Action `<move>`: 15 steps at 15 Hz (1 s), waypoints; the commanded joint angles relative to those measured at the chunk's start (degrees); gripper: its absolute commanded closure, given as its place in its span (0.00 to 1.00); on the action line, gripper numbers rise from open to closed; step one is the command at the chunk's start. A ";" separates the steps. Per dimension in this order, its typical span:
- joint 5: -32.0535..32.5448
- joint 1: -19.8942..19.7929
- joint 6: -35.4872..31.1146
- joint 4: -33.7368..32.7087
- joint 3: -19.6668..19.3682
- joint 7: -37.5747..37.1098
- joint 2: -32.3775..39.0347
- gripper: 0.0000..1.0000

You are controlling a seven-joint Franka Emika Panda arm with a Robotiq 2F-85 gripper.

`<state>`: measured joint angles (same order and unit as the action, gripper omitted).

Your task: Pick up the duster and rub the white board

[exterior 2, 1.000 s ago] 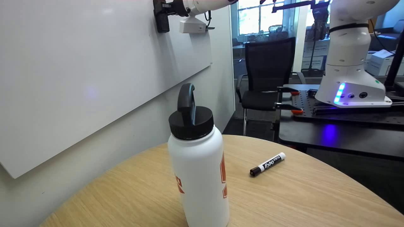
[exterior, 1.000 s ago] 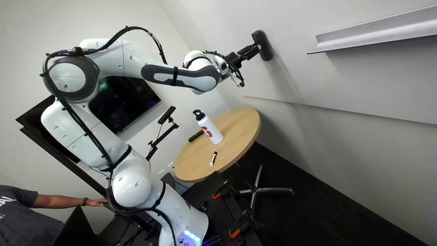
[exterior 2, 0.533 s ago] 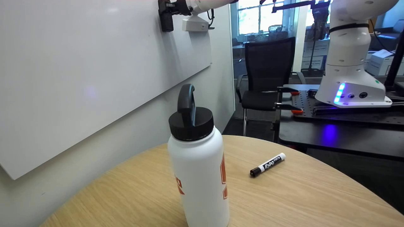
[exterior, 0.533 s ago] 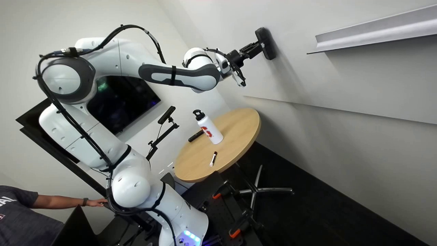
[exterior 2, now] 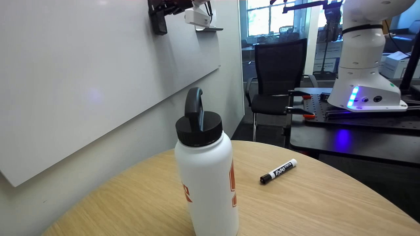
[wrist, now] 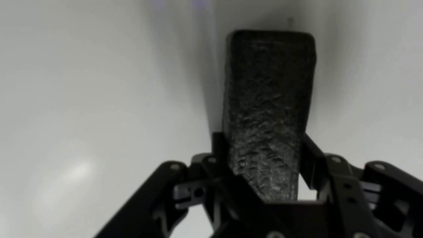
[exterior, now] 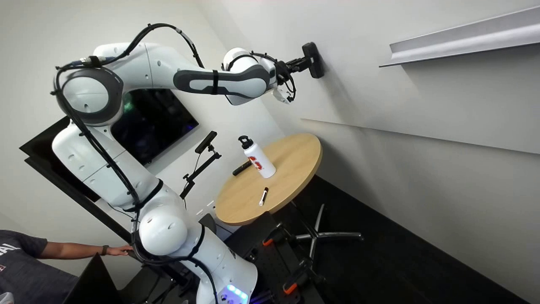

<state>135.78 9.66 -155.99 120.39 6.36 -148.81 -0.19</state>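
The duster (exterior: 313,60) is a dark rounded block held at the white board (exterior: 422,105), high above the table. It also shows at the top of the other exterior view (exterior 2: 158,23), upright along the board (exterior 2: 82,65), and it looks to lie against the surface. My gripper (exterior: 309,63) is shut on the duster. In the wrist view the gripper (wrist: 262,150) has one finger on each side of the duster (wrist: 269,99), whose textured back faces the camera. The duster's rubbing face is hidden. The board (wrist: 99,82) fills the background there.
A narrow metal shelf (exterior: 464,40) juts from the board. Below, a round wooden table (exterior: 291,156) bears a white bottle (exterior: 260,160) with red print, a marker (exterior: 263,196) and a black stick (exterior: 241,168). A black chair (exterior 2: 280,72) stands beyond the table. A person (exterior: 25,261) is at lower left.
The gripper and duster shifted slightly right, then moved left along the board in both exterior views. The wrist has turned somewhat. The duster stays held.
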 commanded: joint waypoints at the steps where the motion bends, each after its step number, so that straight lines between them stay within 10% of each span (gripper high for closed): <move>1: 2.43 1.86 -4.76 -6.32 2.44 0.00 5.16 0.70; 7: 7.23 1.08 -7.12 -1.48 3.53 1.20 8.82 0.70; 15: 7.87 0.94 -37.51 4.82 1.41 10.56 2.19 0.70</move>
<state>142.76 10.67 -184.10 122.75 9.49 -142.07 6.05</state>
